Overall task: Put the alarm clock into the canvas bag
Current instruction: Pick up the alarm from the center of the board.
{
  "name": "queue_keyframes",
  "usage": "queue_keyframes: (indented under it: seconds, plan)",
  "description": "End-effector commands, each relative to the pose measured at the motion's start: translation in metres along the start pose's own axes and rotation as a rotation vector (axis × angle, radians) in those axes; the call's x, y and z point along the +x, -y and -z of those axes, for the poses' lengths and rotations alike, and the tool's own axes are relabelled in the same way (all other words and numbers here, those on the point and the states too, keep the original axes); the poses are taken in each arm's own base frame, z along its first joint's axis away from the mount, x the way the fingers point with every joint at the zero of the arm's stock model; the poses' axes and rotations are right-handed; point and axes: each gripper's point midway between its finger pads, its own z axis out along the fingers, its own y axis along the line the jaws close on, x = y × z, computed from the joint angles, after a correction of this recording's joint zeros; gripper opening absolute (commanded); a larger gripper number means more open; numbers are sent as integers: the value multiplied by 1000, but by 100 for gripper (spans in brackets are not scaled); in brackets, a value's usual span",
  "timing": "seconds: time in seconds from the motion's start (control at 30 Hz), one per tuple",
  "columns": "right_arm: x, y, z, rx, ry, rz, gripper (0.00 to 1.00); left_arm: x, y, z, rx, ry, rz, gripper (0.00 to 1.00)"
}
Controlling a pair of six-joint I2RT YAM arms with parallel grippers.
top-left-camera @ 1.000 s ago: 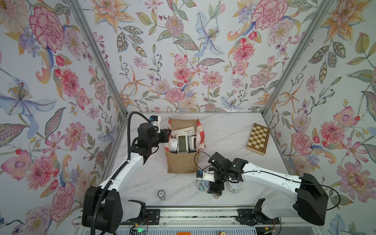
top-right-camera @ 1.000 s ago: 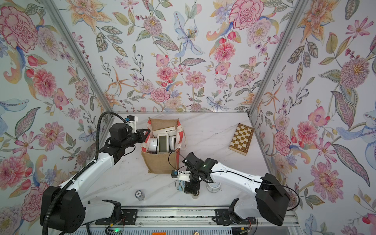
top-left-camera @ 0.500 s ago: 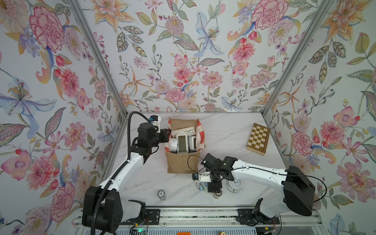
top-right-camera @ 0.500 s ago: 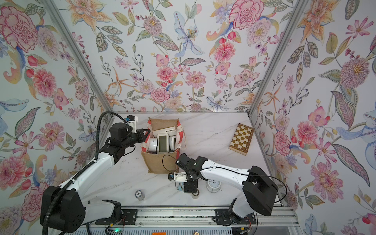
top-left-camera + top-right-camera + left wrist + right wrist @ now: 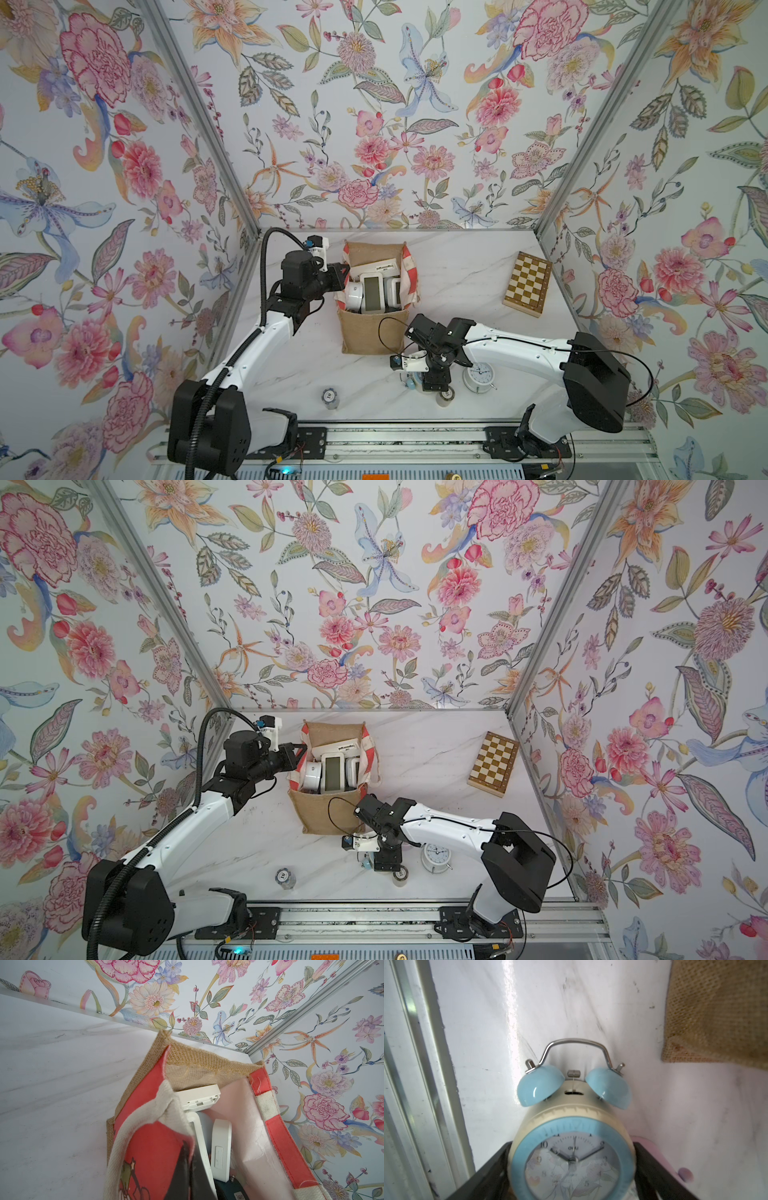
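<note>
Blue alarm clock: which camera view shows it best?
The right wrist view: the blue alarm clock is close, dial and bells clear, inside the right pincer. Both top views show a blue sliver beside the arm; left wrist, none.

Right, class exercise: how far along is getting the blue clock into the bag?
Done: white clocks already sit in the bag. In hand: the left pincer is shut on the bag's rim; the right pincer straddles the blue clock, grip unclear. Left: lift it and drop it in. A round clock also stands on the table.
</note>
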Motion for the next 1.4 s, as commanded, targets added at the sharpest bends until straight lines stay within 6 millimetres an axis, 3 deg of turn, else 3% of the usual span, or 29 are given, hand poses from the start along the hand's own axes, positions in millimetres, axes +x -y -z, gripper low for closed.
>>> queue_keyframes:
  seconds: [0.0,0.17,0.53,0.83,1.1,1.37]
  plan:
    - [3,-1,0,-3,-21,13,73,-32,27,5,70,86,-65,0]
    - [-4,0,13,6,32,8,64,-32,26,5,70,85,-63,0]
    - [-19,8,48,51,162,-11,62,-32,27,6,72,88,-63,0]
    - [-31,20,99,129,317,-26,59,-31,26,8,64,88,-66,1]
    - [-55,31,165,176,540,-42,57,-25,19,10,19,50,-93,19]
    - [-81,61,228,251,718,-42,54,-22,9,25,-90,-12,-175,41]
